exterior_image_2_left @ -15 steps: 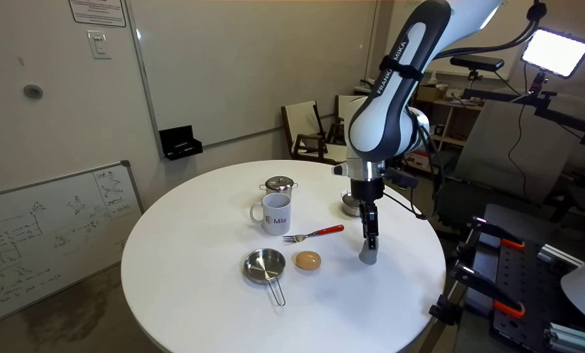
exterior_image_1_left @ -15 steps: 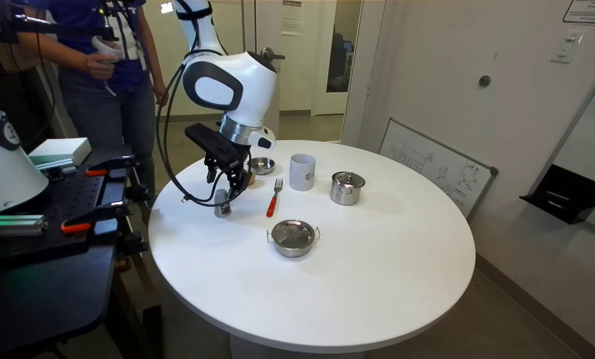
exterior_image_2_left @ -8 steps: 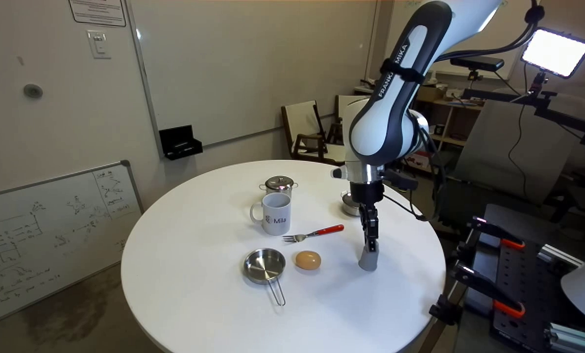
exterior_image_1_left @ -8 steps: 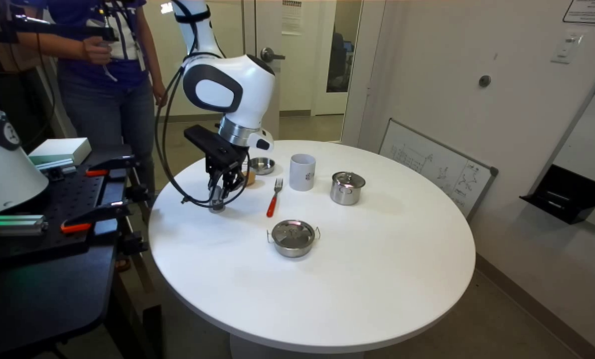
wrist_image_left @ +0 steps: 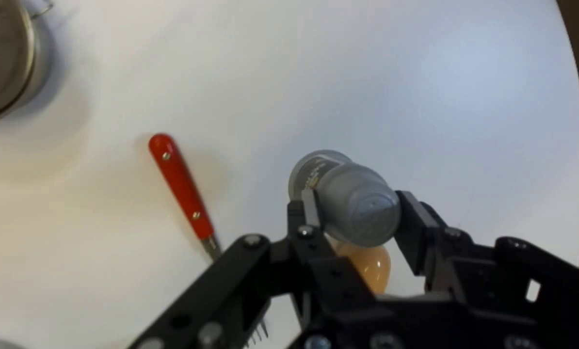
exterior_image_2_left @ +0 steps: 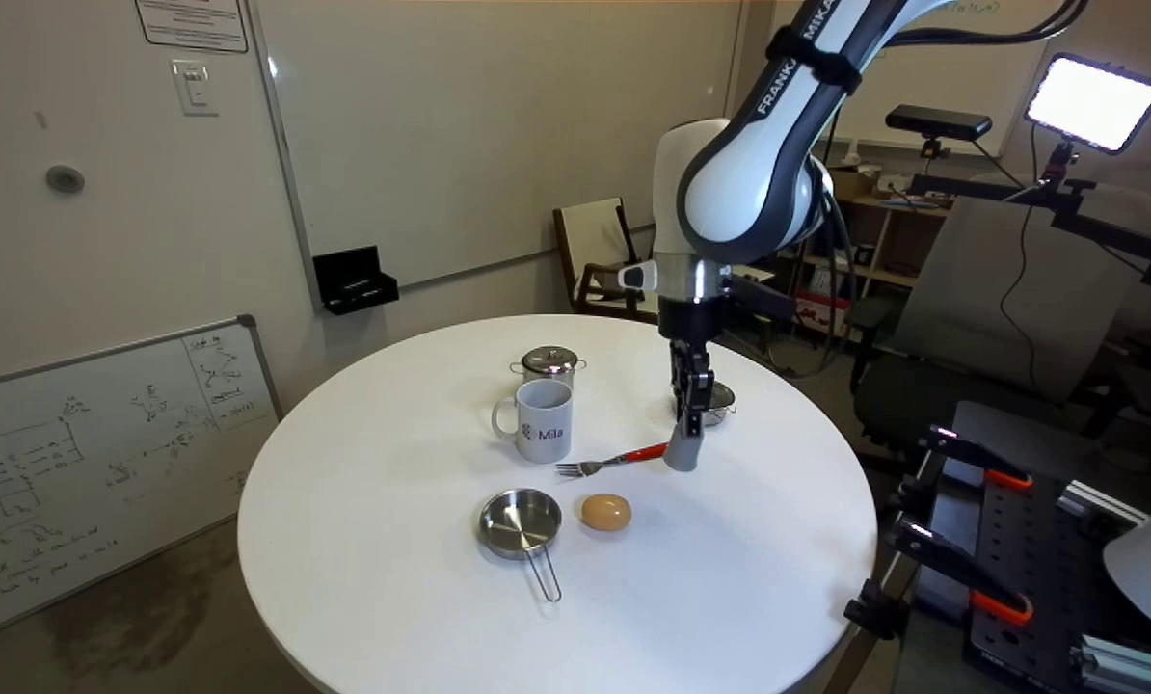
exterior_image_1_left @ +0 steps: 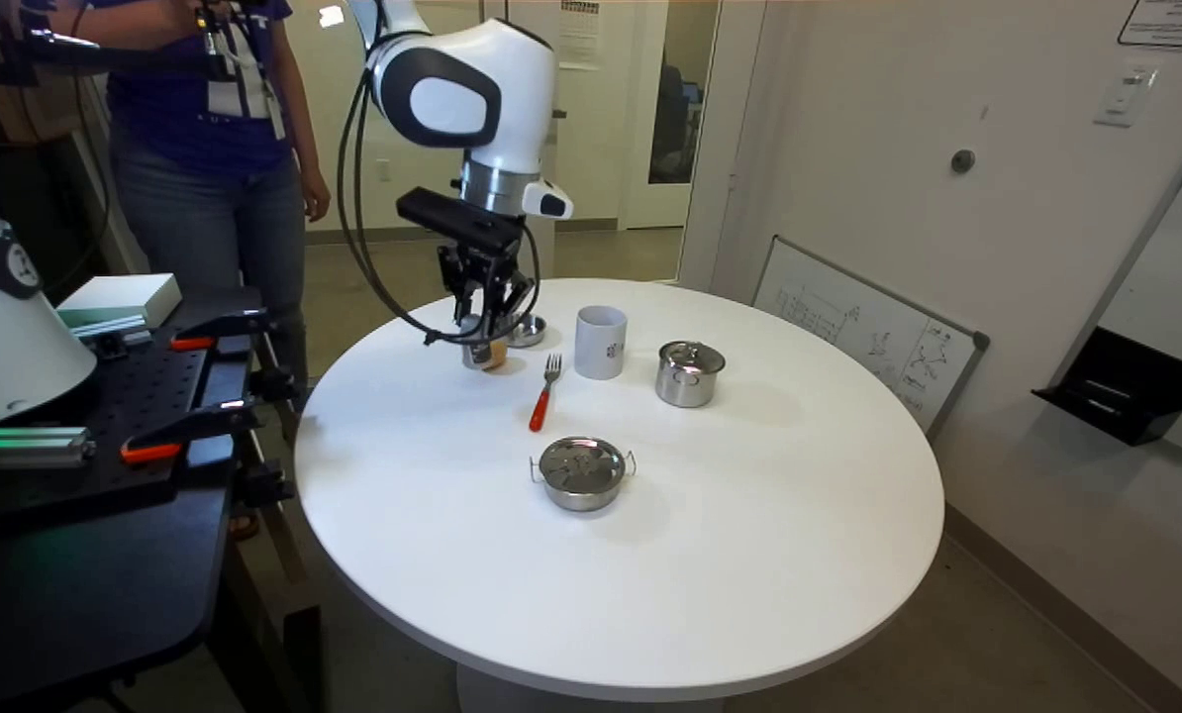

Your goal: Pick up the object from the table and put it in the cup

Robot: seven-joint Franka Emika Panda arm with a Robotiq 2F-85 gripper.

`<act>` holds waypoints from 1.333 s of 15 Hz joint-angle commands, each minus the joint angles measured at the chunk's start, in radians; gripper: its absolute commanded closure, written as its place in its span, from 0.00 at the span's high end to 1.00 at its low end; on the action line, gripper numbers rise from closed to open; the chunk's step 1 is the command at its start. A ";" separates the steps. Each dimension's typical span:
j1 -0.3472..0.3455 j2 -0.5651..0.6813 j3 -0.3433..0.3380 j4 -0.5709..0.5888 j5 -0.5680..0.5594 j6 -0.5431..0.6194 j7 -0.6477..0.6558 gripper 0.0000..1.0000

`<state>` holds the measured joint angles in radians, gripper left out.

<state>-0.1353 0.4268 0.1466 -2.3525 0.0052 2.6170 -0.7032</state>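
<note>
From left to right in an exterior view, a whiteboard (exterior_image_2_left: 118,463) with handwriting on it leans at the far left, and beside it stands a round white desk (exterior_image_2_left: 373,578). On the desk, toward the front, sits a small steel pan (exterior_image_2_left: 521,523) with a thin wire handle. Farther back is an upright white mug (exterior_image_2_left: 545,421), its handle turned left and the word "Mila" printed on its side; a lidded steel pot (exterior_image_2_left: 549,360) shows just behind it. Next comes a brown egg (exterior_image_2_left: 605,513), near the pan, and behind the egg a fork (exterior_image_2_left: 635,454) with a red handle, tines to the left. Then come my fingers (exterior_image_2_left: 694,416), pointing down, drawn in to the width of a small grey bottle (exterior_image_2_left: 682,453) and holding it by its upper part. The bottle is nearly upright, clear of the desk, outside the mug and to its right; in this view it covers the end of the fork's handle. In the wrist view, I touch it on two opposite sides, and its dark label is too blurred to read. A low steel pot (exterior_image_2_left: 718,405) sits beyond my fingers, partly hidden by them. At the far right are black clamps (exterior_image_2_left: 961,564) with orange parts and, above them, a glowing light panel (exterior_image_2_left: 1096,102).
</note>
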 commanded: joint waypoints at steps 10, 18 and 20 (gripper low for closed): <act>0.073 0.054 0.013 0.298 -0.057 -0.179 -0.129 0.16; 0.010 0.179 0.006 0.437 -0.065 -0.206 -0.317 0.16; 0.003 0.193 0.008 0.459 -0.060 -0.223 -0.343 0.16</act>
<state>-0.1225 0.5834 0.1484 -1.9577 -0.0588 2.4451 -0.9956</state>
